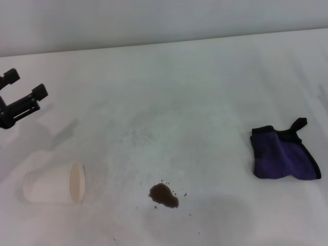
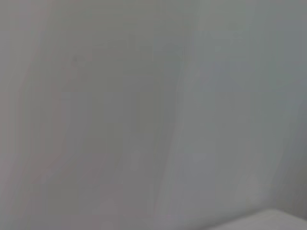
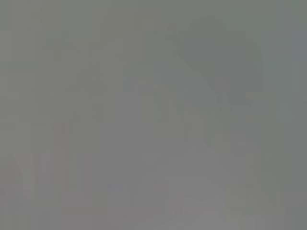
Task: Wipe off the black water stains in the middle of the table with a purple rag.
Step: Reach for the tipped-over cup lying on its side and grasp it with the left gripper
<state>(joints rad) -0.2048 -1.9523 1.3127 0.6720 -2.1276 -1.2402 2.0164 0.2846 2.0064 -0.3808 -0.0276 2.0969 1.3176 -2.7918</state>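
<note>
White and smooth, the bench (image 1: 205, 87) fills nearly the whole head view, with a grey wall behind its far edge. The black water stains (image 1: 164, 196) sit near the front middle of it: one small dark brown-black blotch with a scatter of tiny specks close around it. The purple rag (image 1: 283, 154) lies flat on the bench well off to the right of the blotch, loosely folded, with black edging and a black loop sticking out at its far corner; nothing touches it. A white paper cup (image 1: 55, 185) lies tipped on its side at the front left, its open mouth turned toward the stain, well apart from it. The left tool (image 1: 21, 95) hangs above the bench at the far left edge of the head view, beyond the cup, its two black fingers (image 1: 38, 92) spread wide with nothing between them, and it throws a soft shadow on the surface beside it. The right tool appears in none of the views. Both wrist views show only a plain pale grey blur in which nothing can be made out.
</note>
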